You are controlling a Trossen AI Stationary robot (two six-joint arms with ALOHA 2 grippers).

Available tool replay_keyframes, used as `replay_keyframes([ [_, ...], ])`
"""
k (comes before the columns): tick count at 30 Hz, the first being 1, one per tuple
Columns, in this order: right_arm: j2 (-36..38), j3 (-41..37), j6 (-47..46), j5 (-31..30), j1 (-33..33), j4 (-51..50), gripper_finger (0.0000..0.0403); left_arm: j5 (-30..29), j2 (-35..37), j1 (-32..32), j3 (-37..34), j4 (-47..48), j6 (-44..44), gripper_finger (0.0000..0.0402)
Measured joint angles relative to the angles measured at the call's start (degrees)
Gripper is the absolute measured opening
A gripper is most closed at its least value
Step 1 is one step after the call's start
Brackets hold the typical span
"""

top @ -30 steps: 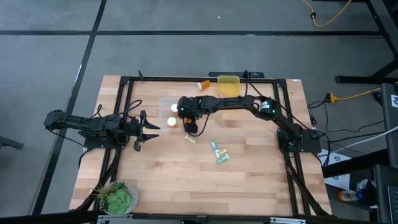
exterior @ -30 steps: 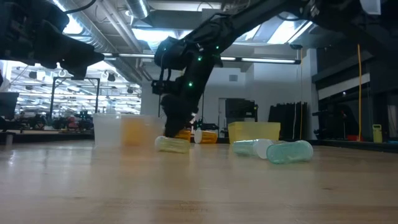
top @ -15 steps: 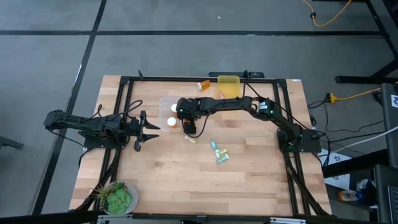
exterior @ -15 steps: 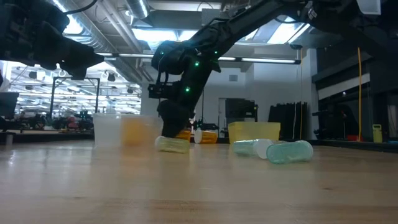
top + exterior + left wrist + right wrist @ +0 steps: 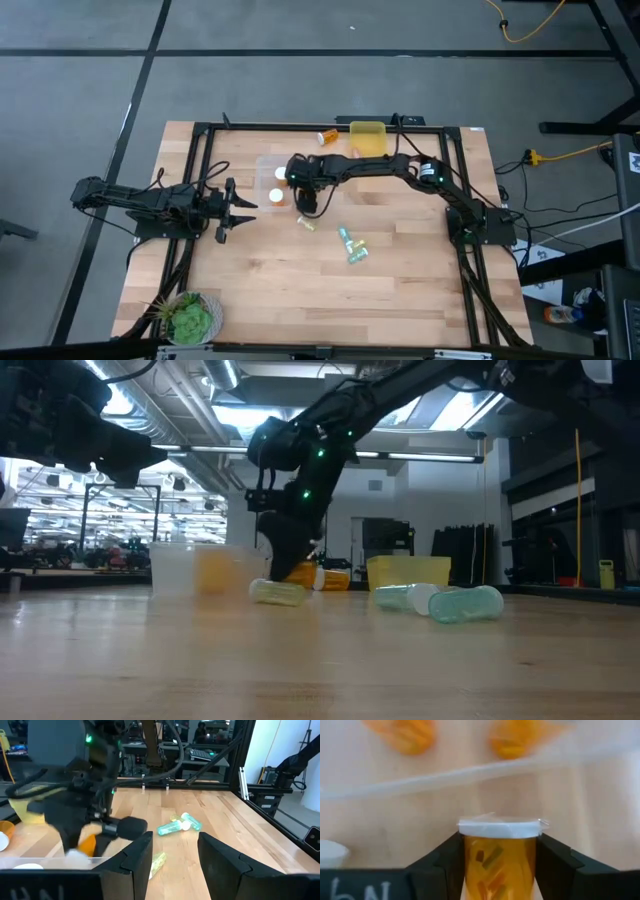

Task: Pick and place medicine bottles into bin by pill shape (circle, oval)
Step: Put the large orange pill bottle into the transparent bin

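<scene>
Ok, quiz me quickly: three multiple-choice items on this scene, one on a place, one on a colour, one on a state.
1. Where is the potted plant?
A. at the table corner on the left arm's side
B. inside the yellow bin
C. at the table's centre

2. What colour is the cap of the orange bottle between the right end effector's fingers?
A. green
B. white
C. black

3. The left end effector is:
A. shut on a bottle
B. open and empty
C. inside a bin

Key: A, the high view shows it at that corner; B, the right wrist view shows a white cap; B, its fingers stand apart with nothing between them.
</scene>
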State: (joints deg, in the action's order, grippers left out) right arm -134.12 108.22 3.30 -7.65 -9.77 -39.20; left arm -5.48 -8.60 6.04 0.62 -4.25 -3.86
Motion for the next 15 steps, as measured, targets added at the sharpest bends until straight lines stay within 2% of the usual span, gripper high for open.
replay_keyframes([
  [9,7.99,-0.02,-4.61,-14.1,2.05,-0.19,0.0189,0.0,0.0,0.0,0.0,0.48,-0.02,0.0149],
  [13,9.72,-0.09,-2.45,-15.17,3.22,9.87,0.019,0.0,0.0,0.0,0.0,0.67,-0.02,0.0149],
  [15,9.74,-1.23,-0.05,-14.01,3.71,19.0,0.019,0.0,0.0,-0.01,0.0,0.85,-0.04,0.0149],
])
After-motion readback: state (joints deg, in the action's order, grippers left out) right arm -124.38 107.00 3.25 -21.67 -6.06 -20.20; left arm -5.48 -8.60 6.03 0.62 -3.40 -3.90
